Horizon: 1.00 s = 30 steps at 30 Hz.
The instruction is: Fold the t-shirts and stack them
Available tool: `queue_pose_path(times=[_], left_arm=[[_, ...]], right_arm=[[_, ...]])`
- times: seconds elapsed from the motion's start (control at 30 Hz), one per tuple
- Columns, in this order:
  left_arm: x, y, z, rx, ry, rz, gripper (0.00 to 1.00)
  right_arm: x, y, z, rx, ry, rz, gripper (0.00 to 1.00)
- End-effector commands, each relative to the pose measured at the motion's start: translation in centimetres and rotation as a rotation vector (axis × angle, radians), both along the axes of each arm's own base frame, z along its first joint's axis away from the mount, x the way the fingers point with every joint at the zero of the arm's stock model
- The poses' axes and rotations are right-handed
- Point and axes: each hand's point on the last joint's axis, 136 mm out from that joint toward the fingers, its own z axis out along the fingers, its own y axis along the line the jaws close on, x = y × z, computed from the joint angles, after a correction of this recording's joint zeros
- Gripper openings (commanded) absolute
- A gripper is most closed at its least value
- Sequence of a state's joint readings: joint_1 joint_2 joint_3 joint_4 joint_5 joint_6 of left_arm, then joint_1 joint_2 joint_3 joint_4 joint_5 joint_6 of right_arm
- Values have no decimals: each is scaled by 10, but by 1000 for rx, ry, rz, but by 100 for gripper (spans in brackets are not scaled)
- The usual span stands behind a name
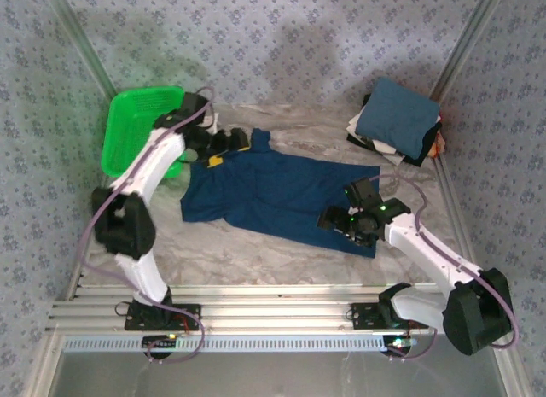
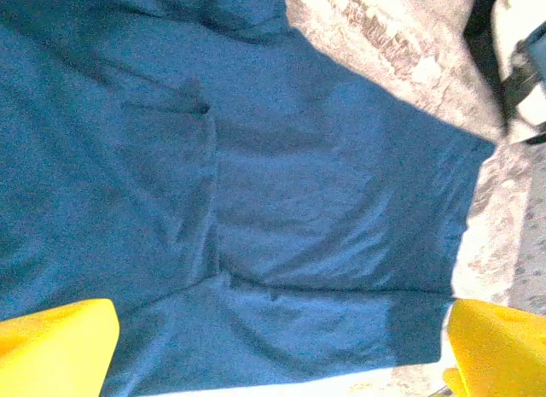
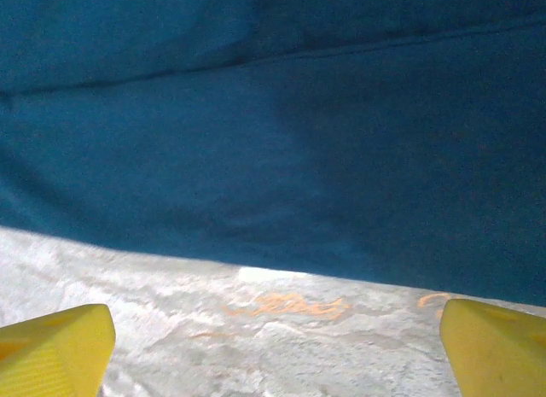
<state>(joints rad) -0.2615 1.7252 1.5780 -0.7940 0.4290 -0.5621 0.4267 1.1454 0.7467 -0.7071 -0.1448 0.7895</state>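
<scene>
Now fold step, by my read: navy tee (image 1: 273, 196), 1 pc, lay spread on counter (image 1: 256, 260) just right of green basket (image 1: 128, 128), not yet folded small. L jaws stood wide, empty, over tee's end nearest basket. R jaws stood wide, empty, at tee's edge well right of basket. Next move prob needed fresh pinch on both ends, then fold w/o dragging cloth. Stack (image 1: 375, 145) sat far right of basket: teal tee (image 1: 397, 115) on top, white, black, orange-red layers under, exact no. unclear. Basket: 1.

Bright overhead light; soft shadows; wrist views blurred.
</scene>
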Motion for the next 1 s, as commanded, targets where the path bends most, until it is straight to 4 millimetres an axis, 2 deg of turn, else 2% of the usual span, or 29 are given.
queue_pose_path(times=[0.0,0.07,0.13,0.23,0.3,0.4,0.47,0.57,0.7,0.87,0.97], left_arm=[[-24,40,-43,10,112,151,98],[-32,58,-59,-9,143,207,94],[-33,70,-73,-4,148,240,86],[-35,80,-93,-5,172,286,61],[-38,88,-111,24,203,322,39],[-44,97,-135,48,256,367,15],[-49,105,-152,79,285,397,10],[-57,128,-176,145,326,445,3],[-60,151,-198,212,362,465,1],[-60,173,-216,301,402,456,1],[-58,177,-214,294,412,443,1]], right_arm=[[1,-21,-15,-57,43,-127,100],[6,-23,-20,-56,43,-144,100],[9,-27,-26,-71,65,-166,100],[14,-35,-36,-103,98,-196,98],[20,-39,-40,-124,113,-218,95],[21,-49,-49,-175,161,-264,82],[22,-58,-51,-231,171,-289,77],[13,-70,-59,-308,239,-330,70],[11,-82,-65,-406,289,-341,68],[8,-90,-74,-505,363,-319,67],[7,-93,-76,-552,386,-297,67]])
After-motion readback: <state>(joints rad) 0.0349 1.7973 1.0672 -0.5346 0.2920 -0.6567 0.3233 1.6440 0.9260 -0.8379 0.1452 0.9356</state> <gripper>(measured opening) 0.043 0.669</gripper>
